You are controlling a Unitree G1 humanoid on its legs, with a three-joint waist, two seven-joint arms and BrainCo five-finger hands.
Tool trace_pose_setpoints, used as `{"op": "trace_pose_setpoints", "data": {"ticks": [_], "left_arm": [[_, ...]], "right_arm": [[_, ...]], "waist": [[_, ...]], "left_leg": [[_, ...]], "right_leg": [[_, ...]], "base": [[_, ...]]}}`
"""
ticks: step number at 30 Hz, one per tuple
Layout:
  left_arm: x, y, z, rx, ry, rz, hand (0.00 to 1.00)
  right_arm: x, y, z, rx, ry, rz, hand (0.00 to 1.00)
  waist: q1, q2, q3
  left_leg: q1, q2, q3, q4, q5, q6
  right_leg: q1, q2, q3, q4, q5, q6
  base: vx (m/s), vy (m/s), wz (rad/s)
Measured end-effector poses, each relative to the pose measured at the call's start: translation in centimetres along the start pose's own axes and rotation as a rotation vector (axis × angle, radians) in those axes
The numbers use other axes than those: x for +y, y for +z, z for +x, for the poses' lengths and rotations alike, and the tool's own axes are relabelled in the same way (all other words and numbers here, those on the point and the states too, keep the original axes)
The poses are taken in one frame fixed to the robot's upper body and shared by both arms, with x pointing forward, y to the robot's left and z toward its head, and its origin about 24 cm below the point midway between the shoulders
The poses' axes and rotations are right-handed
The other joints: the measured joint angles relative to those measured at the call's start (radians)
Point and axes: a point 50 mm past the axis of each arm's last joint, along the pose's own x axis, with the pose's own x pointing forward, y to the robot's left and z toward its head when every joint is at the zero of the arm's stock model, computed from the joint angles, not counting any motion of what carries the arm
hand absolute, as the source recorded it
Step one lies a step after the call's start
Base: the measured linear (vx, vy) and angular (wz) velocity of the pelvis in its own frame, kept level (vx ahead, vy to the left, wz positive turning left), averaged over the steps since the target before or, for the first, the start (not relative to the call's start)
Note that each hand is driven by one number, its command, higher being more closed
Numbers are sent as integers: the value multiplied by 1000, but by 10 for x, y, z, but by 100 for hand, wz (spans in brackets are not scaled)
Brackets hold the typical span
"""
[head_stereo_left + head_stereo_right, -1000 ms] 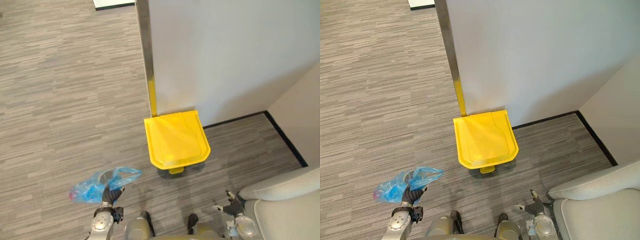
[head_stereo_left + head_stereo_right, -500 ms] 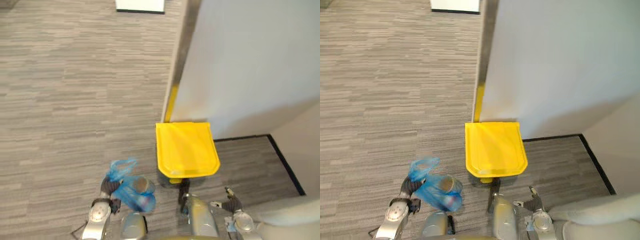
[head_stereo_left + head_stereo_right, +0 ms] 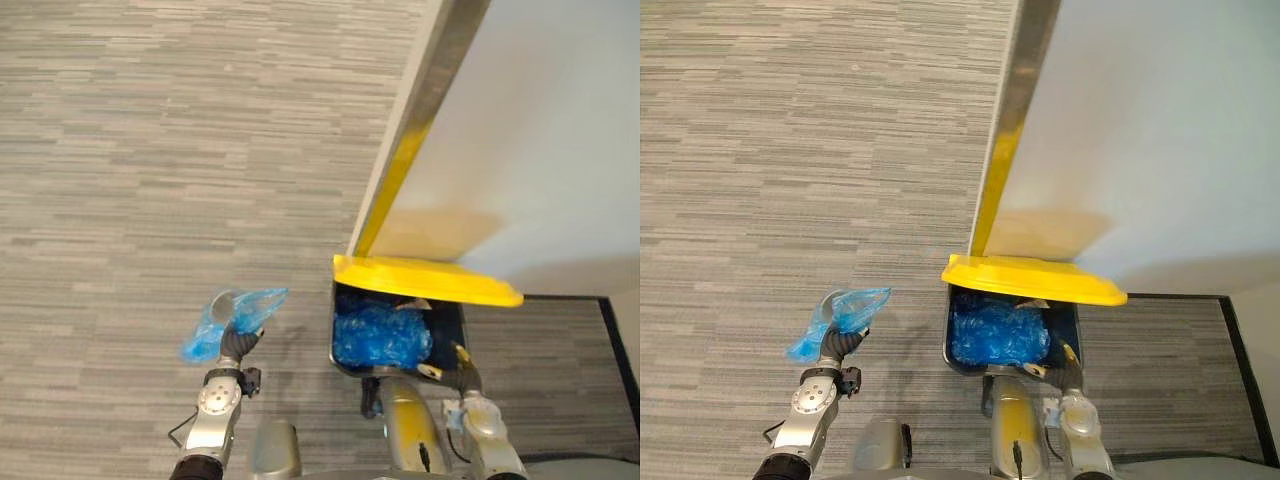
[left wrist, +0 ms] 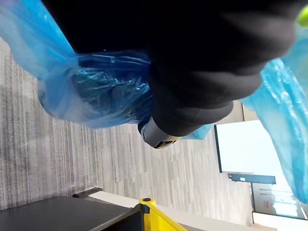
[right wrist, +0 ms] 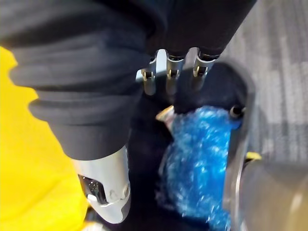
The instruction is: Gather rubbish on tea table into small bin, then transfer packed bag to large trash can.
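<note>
The bag (image 3: 240, 312) is translucent blue, the trash can lid (image 3: 425, 281) yellow, the carpet (image 3: 150, 150) streaked grey, the wall (image 3: 560, 130) white.

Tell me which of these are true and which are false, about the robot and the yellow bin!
1. The yellow lid of the large trash can is lifted up. True.
2. The large trash can has nothing in it. False: crumpled blue plastic lies inside.
3. The left hand has its fingers closed on a blue bag. True.
4. The blue bag is inside the can. False: it hangs to the can's left, over the grey floor.
5. The right hand is carrying the blue bag. False: the left hand has it, and the right hand is by the can's near right corner.
</note>
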Motion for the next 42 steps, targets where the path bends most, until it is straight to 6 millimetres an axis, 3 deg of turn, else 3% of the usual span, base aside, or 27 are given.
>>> {"op": "trace_pose_setpoints", "data": {"ticks": [3, 4, 7, 10, 11, 15, 17, 20, 24, 30, 36, 42], "left_arm": [[0, 0, 0, -1, -9, 14, 100], [-2, 1, 1, -2, -22, 20, 100], [-10, 0, -1, -10, -53, 26, 100], [-17, 3, 1, -28, -84, 27, 100], [-23, 9, 3, -50, -107, 18, 100], [-33, 30, 10, -136, -151, -4, 100], [-39, 45, 13, -194, -182, -18, 100], [-57, 70, 14, -286, -262, -48, 100], [-91, 96, 1, -397, -429, -60, 100], [-133, 157, -22, -650, -672, -95, 100], [-148, 203, -27, -806, -736, -99, 100], [-153, 213, -19, -829, -703, -58, 100]], "right_arm": [[32, 42, 15, -131, 116, -45, 0], [42, 62, 22, -191, 145, -60, 0], [50, 114, 38, -327, 155, -97, 0], [35, 155, 51, -420, 110, -169, 0], [17, 179, 56, -480, 60, -234, 0], [-15, 224, 58, -584, -47, -310, 0], [-18, 233, 57, -602, -55, -359, 0], [-21, 237, 55, -622, -63, -392, 0], [-21, 239, 55, -628, -64, -393, 0], [-15, 251, 53, -660, -52, -423, 0], [-10, 274, 48, -714, -38, -432, 0], [-8, 280, 47, -730, -36, -433, 0]], "waist": [[6, 3, 0], [23, 3, -1], [35, 7, 0], [34, 20, -2], [31, 29, 0], [29, 37, 4], [29, 41, 6], [25, 52, 17], [22, 54, 28], [4, 50, 72], [-17, 37, 129], [-27, 32, 146]], "left_leg": [[-49, -13, -33, -41, 12, 22], [-55, -22, -48, -60, 23, 19], [-57, -25, -57, -93, 52, 7], [-91, -14, -64, -95, 66, -4], [-109, -7, -72, -94, 74, -13], [-122, 22, -88, -78, 82, -25], [-132, 33, -89, -68, 81, -26], [-159, 33, -104, -56, 84, -30], [-162, 35, -101, -39, 88, -36], [-133, 33, -69, -37, 88, -36], [-120, 27, -44, -11, 83, -24], [-127, 23, -35, -5, 79, -16]], "right_leg": [[-25, -3, -20, -52, 51, 3], [-25, -4, -24, -74, 71, -3], [-31, -3, -25, -90, 89, -15], [-65, 4, -25, -89, 101, -29], [-78, 10, -25, -89, 106, -36], [-78, 44, 4, -90, 111, -43], [-78, 55, 3, -102, 122, -53], [-78, 61, -8, -133, 139, -37], [-70, 69, -11, -142, 145, -27], [-42, 71, 14, -170, 172, -15], [-42, 64, 35, -142, 175, -20], [-54, 60, 43, -135, 174, -18]], "base": [[-183, -28, 28], [-144, -53, 18], [-98, -77, 8], [-32, -94, 0], [-18, -106, 6], [-22, -98, 5], [-60, -56, -2], [-94, -28, 5], [-64, -9, 0], [-25, 27, -11], [0, 42, -8], [-2, 11, -2]]}}
